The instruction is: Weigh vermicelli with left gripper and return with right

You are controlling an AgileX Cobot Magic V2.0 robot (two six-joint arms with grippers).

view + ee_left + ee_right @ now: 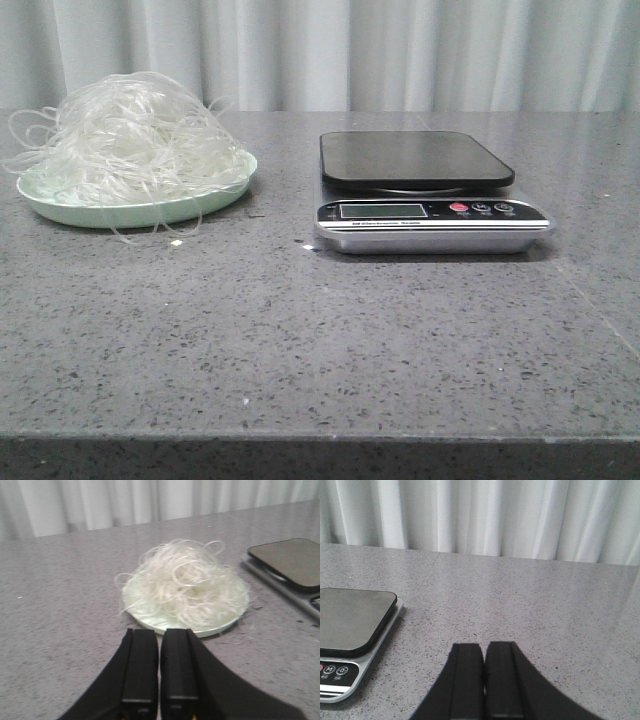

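On speckled grey table point(300, 340), white curtain point(400, 50) behind

vermicelli point(130, 140) | whitish fluffy mound | heaped on pale green plate point(215, 198)

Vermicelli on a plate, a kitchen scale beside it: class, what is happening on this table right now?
Nothing is being handled yet. The vermicelli sits heaped on a pale green plate, with the scale to its right, its black platform bare. The left claw is shut and empty, short of the plate and facing the noodles. The right claw is also shut and empty, over bare table beside the scale. The weighing has not started.
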